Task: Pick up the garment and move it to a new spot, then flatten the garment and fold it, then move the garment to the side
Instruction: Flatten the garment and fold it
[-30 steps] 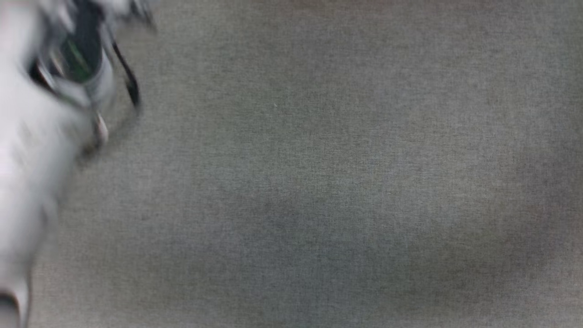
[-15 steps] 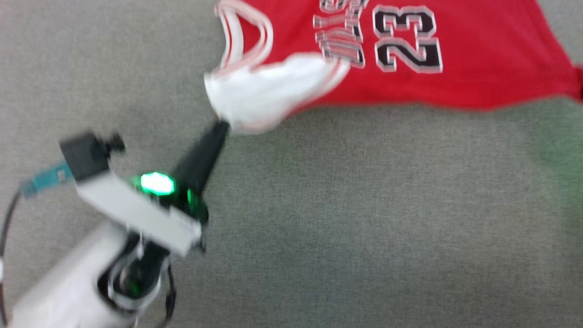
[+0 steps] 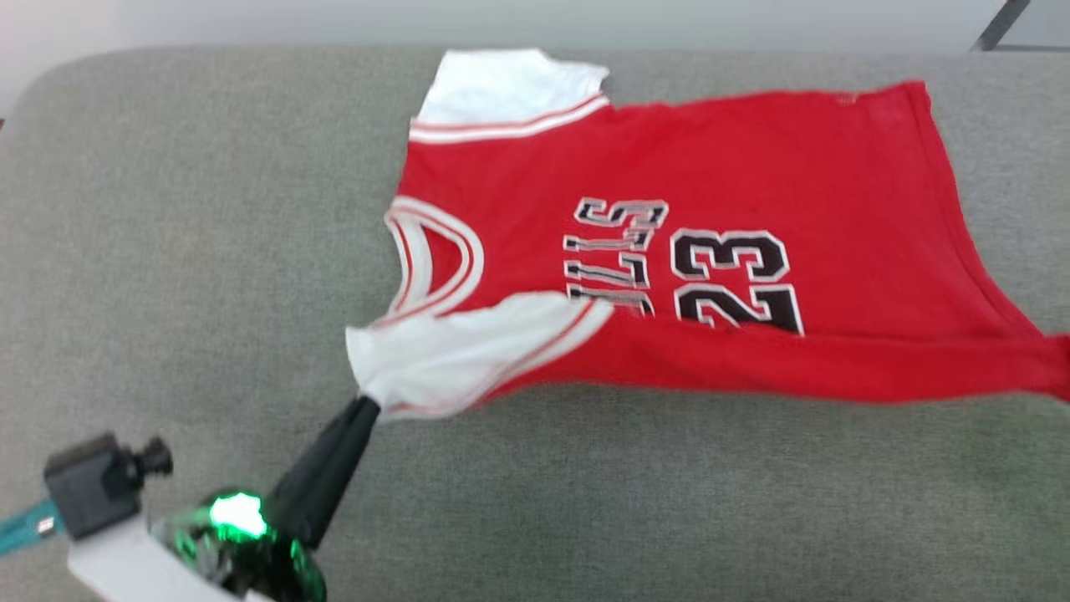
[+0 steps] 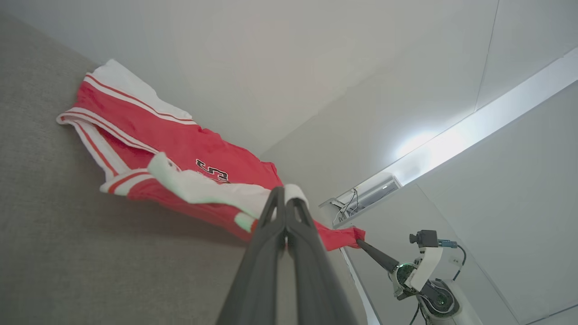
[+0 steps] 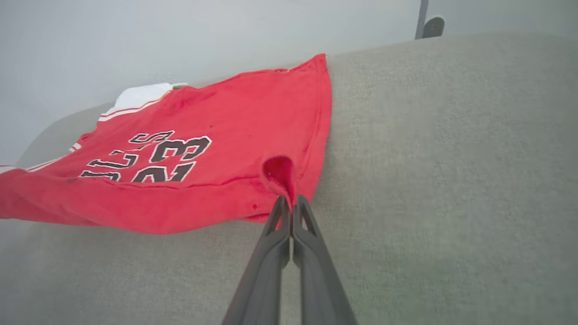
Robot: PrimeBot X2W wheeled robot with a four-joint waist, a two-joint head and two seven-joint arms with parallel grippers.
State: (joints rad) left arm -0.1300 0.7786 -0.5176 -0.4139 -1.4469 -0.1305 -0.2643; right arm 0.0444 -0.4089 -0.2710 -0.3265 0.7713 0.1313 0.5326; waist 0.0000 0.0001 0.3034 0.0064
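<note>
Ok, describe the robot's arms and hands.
The left hand and right hand each have two long, dark, tapering fingers with slotted openings near the tips. At the left wrist sit a green light, a black camera on a white bracket and a teal-plugged cable.

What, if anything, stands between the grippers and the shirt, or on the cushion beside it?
Nothing visible: the left gripper grips the garment by a white sleeve, the right gripper by a red hem corner, and the grey cushion beside it lies bare.
</note>
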